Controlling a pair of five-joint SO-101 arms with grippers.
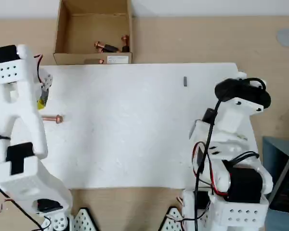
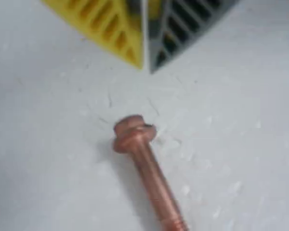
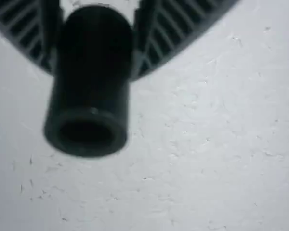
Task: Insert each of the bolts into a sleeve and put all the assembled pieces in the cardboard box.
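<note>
A copper bolt (image 1: 52, 119) lies on its side at the left edge of the white foam board (image 1: 135, 139); in the left wrist view the bolt (image 2: 145, 166) shows its flanged head toward my fingers. My left gripper (image 2: 145, 65) hovers just beyond that head, shut, with nothing between its yellow and grey fingers; from above, the left gripper (image 1: 43, 94) is a little past the bolt toward the box. My right gripper (image 3: 94, 67) is shut on a black sleeve (image 3: 89, 96), open end facing out, above the board. The right gripper (image 1: 194, 131) sits at the board's right side.
The cardboard box (image 1: 62, 29) stands beyond the board at the back left, with several copper and black assembled pieces (image 1: 111, 46) inside. A small grey sleeve (image 1: 185, 81) lies on the board at the back right. A dark bin (image 1: 282, 173) is at the right edge.
</note>
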